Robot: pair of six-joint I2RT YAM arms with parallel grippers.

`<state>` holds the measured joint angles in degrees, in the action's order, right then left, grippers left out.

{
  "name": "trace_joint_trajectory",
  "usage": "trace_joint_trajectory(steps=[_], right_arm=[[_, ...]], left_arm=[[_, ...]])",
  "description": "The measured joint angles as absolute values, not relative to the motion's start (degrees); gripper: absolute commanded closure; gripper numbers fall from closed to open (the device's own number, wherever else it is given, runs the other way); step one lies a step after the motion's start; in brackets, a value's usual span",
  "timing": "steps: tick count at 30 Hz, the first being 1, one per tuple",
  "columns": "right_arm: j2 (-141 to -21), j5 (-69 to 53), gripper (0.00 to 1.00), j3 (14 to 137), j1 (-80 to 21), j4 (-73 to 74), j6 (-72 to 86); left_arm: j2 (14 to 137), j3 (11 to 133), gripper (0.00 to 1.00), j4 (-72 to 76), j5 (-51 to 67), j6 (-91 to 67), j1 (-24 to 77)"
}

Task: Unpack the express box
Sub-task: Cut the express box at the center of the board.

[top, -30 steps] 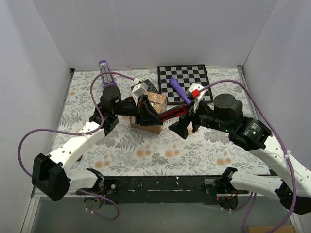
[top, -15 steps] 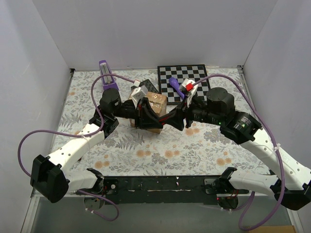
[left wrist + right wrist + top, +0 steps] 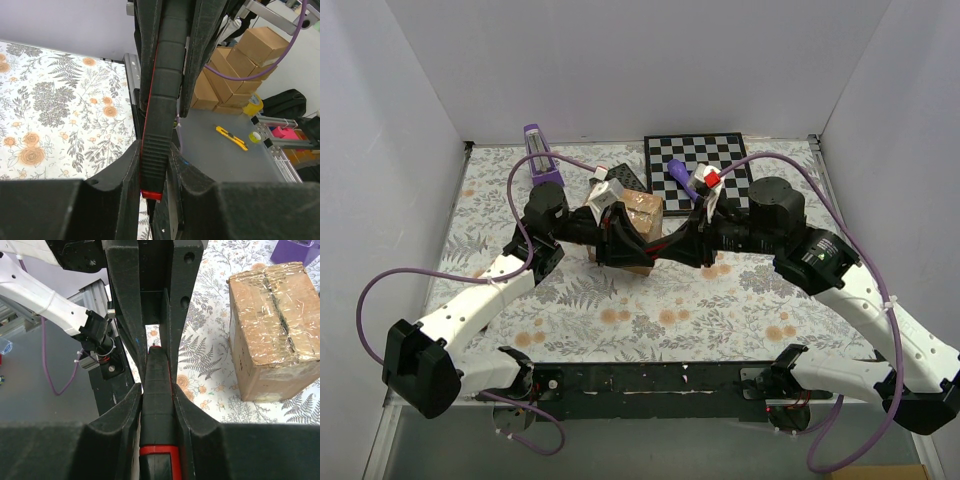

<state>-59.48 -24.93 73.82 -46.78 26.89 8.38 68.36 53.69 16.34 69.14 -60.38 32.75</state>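
Now: left hand (image 3: 154,152) clamped on black-and-red tool (image 3: 162,75); right hand (image 3: 157,390) closed against same tool's other end, fingers pressing its sides. Express box (image 3: 272,335) sits on floral surface (image 3: 650,310), taped seam up, just beside right hand, neither hand touching it.
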Motion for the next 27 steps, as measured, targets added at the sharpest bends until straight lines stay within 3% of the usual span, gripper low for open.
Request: trace_joint_trajectory(steps=[4, 5, 6, 8, 11, 20, 27], right_arm=[[-59.5, -25.4, 0.99, 73.8, -46.4, 27.0, 8.1], [-59.5, -25.5, 0.94, 73.8, -46.3, 27.0, 8.0], [-59.5, -25.6, 0.75, 73.8, -46.3, 27.1, 7.9], [-59.5, -25.7, 0.51, 73.8, -46.2, 27.1, 7.9], [-59.3, -24.5, 0.42, 73.5, -45.9, 26.8, 8.8], [-53.5, -20.7, 0.40, 61.6, -45.4, 15.4, 18.4], [-51.1, -19.4, 0.36, 58.9, -45.4, 4.7, 23.6]], left_arm=[[68.4, 53.7, 1.00, 16.2, 68.8, -60.0, 32.9], [68.4, 53.7, 1.00, 16.2, 68.8, -59.9, 32.9], [68.4, 53.7, 1.00, 16.1, 68.8, -59.9, 32.9], [68.4, 53.7, 1.00, 16.2, 68.7, -59.9, 33.0], [68.3, 53.4, 1.00, 17.5, 67.8, -61.3, 33.0], [67.4, 46.4, 1.00, 33.8, 63.1, -72.1, 33.1], [67.3, 46.3, 1.00, 38.4, 62.4, -75.4, 33.2]])
